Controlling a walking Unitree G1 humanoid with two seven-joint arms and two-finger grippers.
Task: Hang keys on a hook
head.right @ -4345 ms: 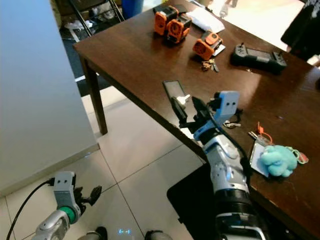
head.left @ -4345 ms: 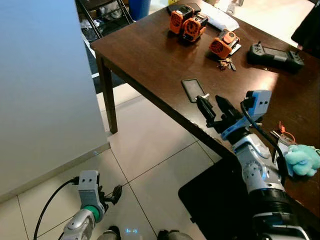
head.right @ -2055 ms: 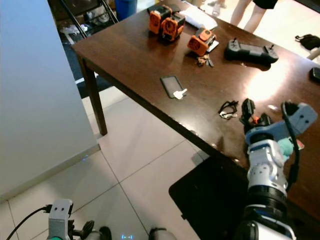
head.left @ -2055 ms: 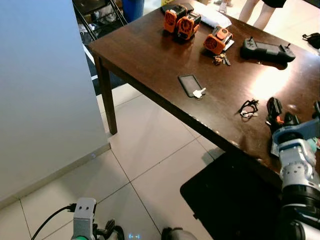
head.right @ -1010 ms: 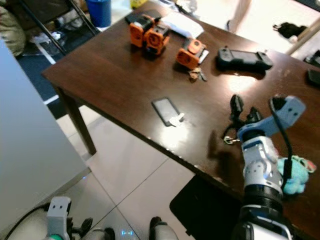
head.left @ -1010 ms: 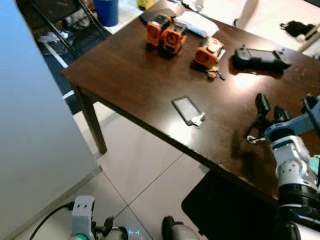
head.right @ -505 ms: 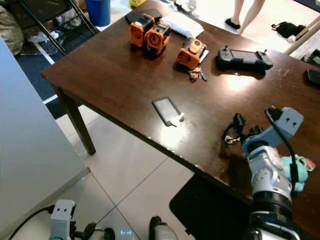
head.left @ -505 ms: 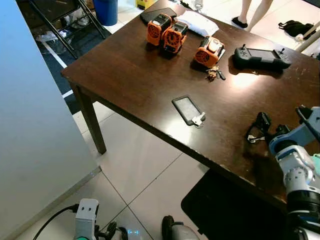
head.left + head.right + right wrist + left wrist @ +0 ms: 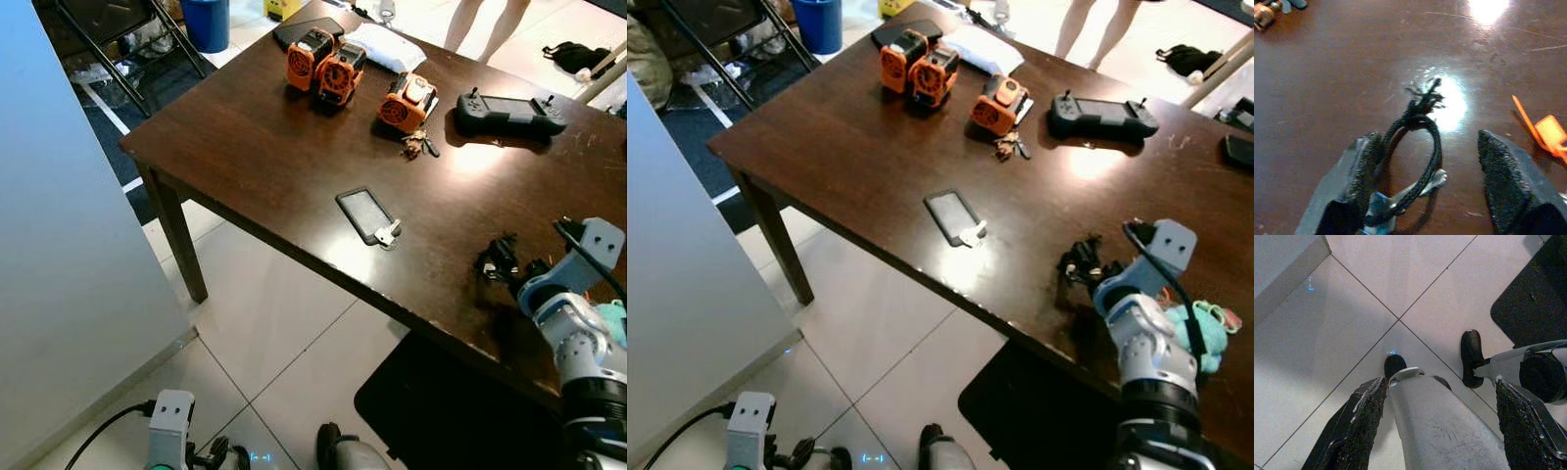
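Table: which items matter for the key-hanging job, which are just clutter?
Job:
keys on black cord loop
right pincer, open around them

Clutter:
phone
orange packs
black controller
teal plush toy
second key bunch

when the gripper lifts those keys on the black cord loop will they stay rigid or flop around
Likely floppy: the black cord loop is thin, knotted and lies limp between the open right gripper fingers. The silver keys would probably dangle and swing. On the glossy brown table a push may slide them.

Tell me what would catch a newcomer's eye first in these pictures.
Probably the orange devices clustered at the far side of the dark wooden table. Next, the right end effector low over the table's near edge, open around a black cord loop with keys, with a phone lying mid-table.
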